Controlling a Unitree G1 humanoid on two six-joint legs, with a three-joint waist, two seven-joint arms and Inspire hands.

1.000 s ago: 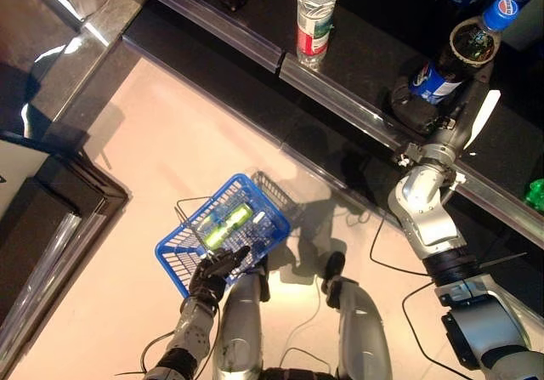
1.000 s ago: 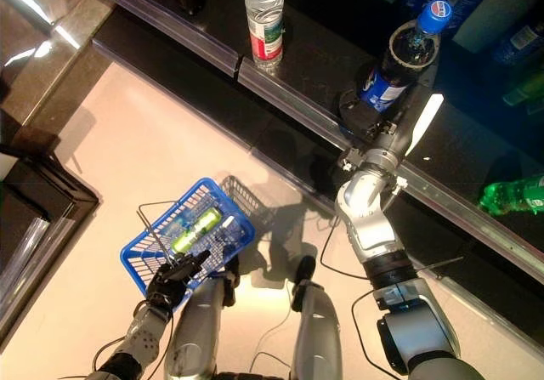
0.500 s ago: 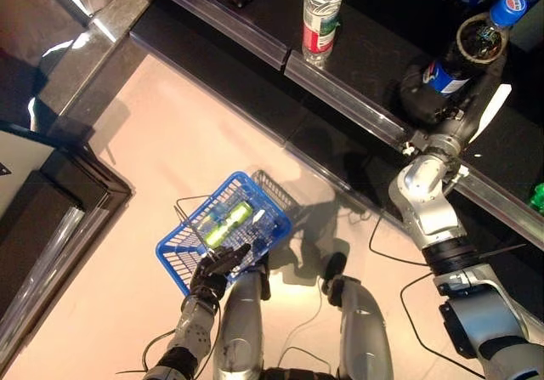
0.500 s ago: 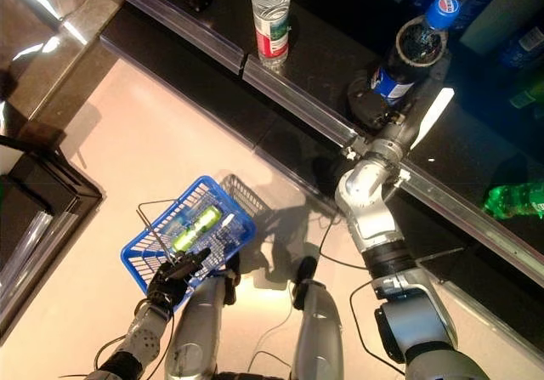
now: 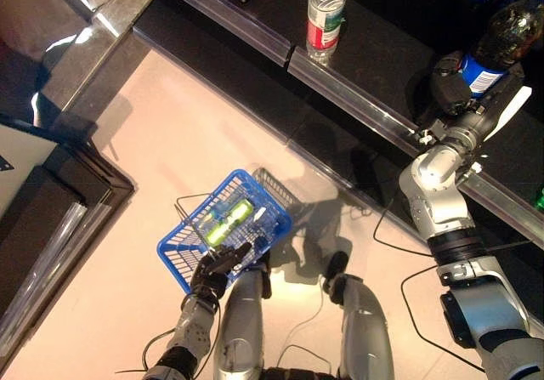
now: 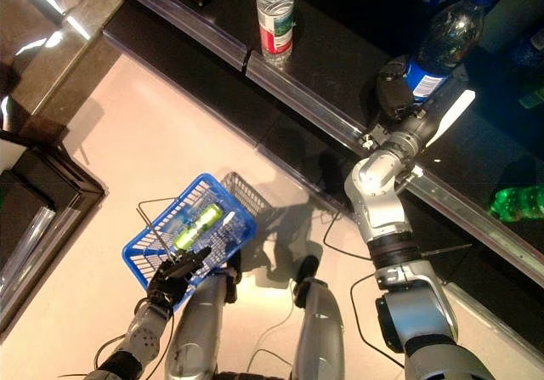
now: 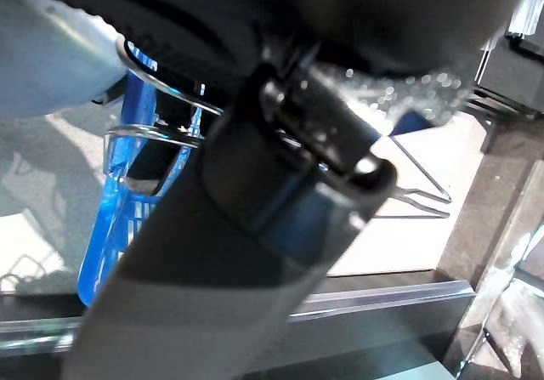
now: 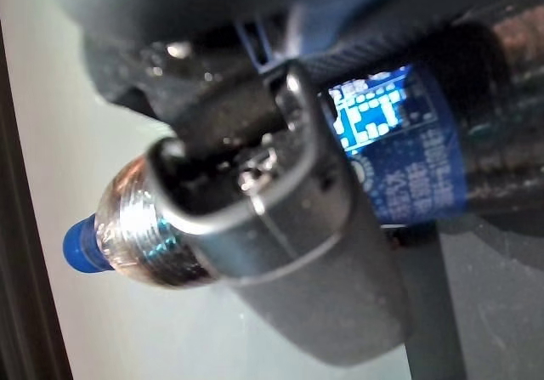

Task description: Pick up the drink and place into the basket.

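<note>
Gripping the wire handle of the blue basket [image 5: 223, 229] low by the floor, the left hand [image 5: 217, 271] is curling its fingers round it; a green bottle [image 5: 228, 223] is lying inside. Farther off, the right hand [image 6: 393, 85] is clasping the cola bottle [image 6: 444, 43] over the dark shelf [image 6: 331, 57], near a water bottle [image 6: 275, 10].

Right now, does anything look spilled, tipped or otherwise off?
Nothing spilled. The cola bottle leans in the right hand, held rather than fallen. A green bottle lies on its side on the shelf.

Right hand [image 6: 393, 82] fingers curled, apparently gripping
</note>
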